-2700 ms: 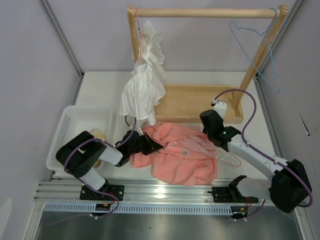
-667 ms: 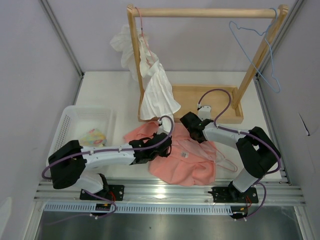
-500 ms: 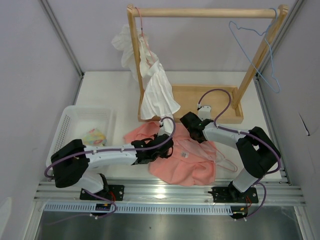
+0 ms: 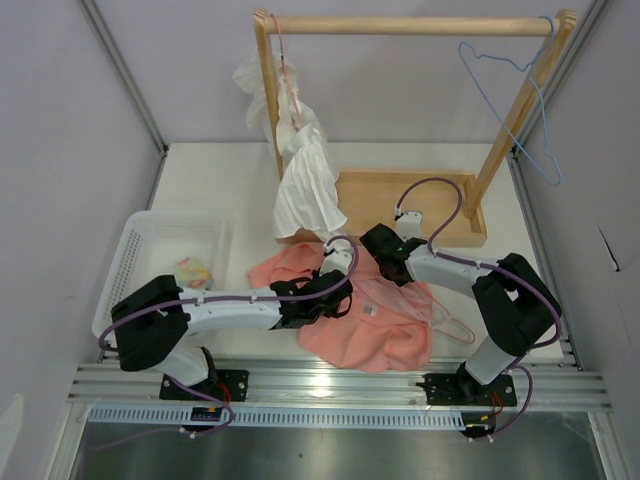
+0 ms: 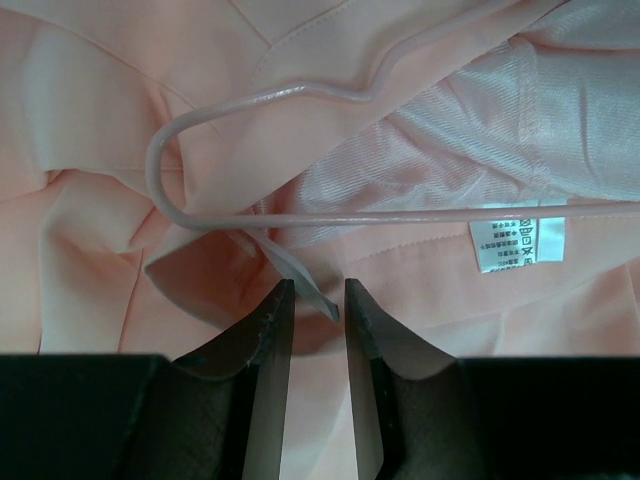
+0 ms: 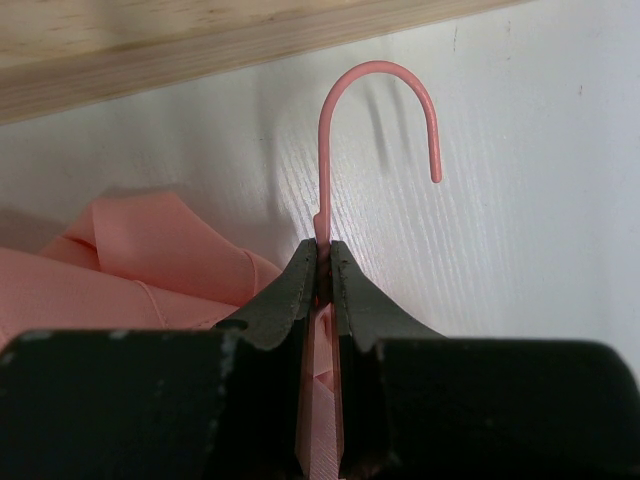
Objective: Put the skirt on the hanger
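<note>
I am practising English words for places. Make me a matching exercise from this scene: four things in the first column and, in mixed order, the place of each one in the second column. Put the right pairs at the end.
Things
1. skirt
2. pink hanger
3. white garment
4. light-blue hanger

Places
A. hangs at the right end of the wooden rail
B. lies crumpled on the table, between the two arms
C. its neck is clamped in the right gripper
D. hangs at the left end of the wooden rail

Pairs: 1-B, 2-C, 3-D, 4-A
</note>
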You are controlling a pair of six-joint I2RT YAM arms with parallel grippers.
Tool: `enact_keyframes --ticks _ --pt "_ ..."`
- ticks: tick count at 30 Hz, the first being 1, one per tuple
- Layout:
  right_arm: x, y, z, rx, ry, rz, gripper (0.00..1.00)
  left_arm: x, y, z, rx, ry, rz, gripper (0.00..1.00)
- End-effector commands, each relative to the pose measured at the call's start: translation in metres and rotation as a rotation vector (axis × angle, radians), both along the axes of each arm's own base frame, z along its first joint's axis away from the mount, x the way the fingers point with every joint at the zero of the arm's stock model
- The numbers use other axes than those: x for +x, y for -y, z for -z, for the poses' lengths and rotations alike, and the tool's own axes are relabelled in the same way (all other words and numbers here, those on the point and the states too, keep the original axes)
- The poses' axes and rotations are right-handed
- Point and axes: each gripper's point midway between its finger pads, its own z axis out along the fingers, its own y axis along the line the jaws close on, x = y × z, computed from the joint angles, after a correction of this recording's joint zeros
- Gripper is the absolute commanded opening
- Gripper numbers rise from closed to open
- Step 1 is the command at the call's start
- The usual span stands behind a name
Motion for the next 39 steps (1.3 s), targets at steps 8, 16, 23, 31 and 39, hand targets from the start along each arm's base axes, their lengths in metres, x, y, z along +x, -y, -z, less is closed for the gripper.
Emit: enact_keyframes --ticks 8,16,23,31,39 --pt "0.011 -0.006 -0.016 0.025 0.063 0.022 0.00 0.012 0.017 -0.019 -0.036 0.055 -0.012 0.30" --pt "0.011 -0.005 -0.017 0.026 0.064 0.024 0.00 0.014 0.017 -0.013 -0.010 0.055 -0.018 0.22" --pt "0.010 -0.004 -0.017 0.022 0.064 0.025 0.00 0.017 0.015 -0.014 -0.008 0.070 -0.032 0.04" --pt "0.009 0.001 -0.025 0.022 0.076 0.029 0.00 0.005 0.022 -0.019 -0.146 0.010 0.073 0.00" --pt "0.009 0.009 -0.046 0.030 0.127 0.033 0.00 0.013 -0.006 -0.039 -0.448 -0.083 0.036 0.00"
